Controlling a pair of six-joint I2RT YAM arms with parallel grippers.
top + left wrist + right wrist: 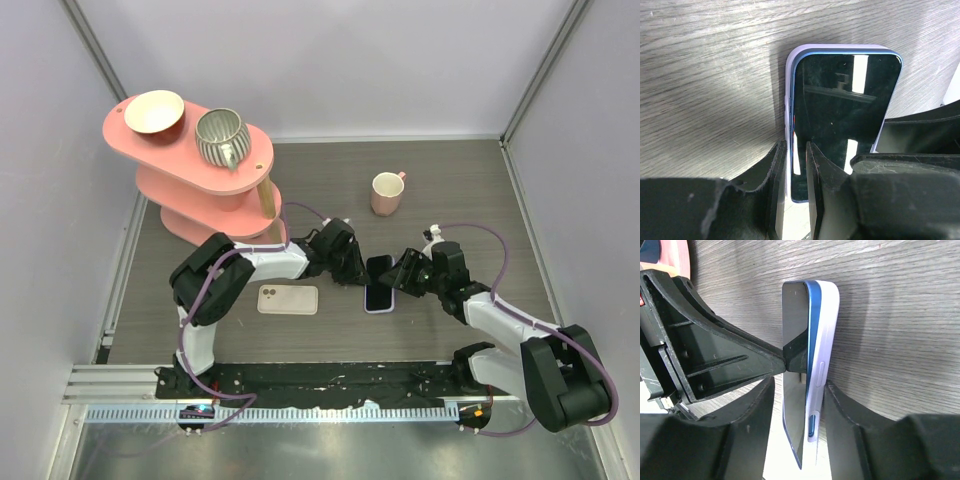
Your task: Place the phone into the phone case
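The phone (379, 272) sits partly in its case (829, 330) at the middle of the table (470, 180), between the 2 claws.

The left claw (794, 148) is clamped on 1 long edge, with 1 finger outside the case wall and 1 on the glass. This likely holds both parts steady while the other arm works. The right claw (799, 385) straddles the pair from the right with its jaws apart. 1 finger is close against the case's back and the other stands just off the screen, so it grips nothing yet. That placing looks meant for squeezing phone and case together.

The phone has a dark glossy screen and a blue frame. The case is pale lavender with raised side buttons. The blue frame shows all along the case's side, and 1 end of the phone pokes past the case, so I judge it not fully seated.
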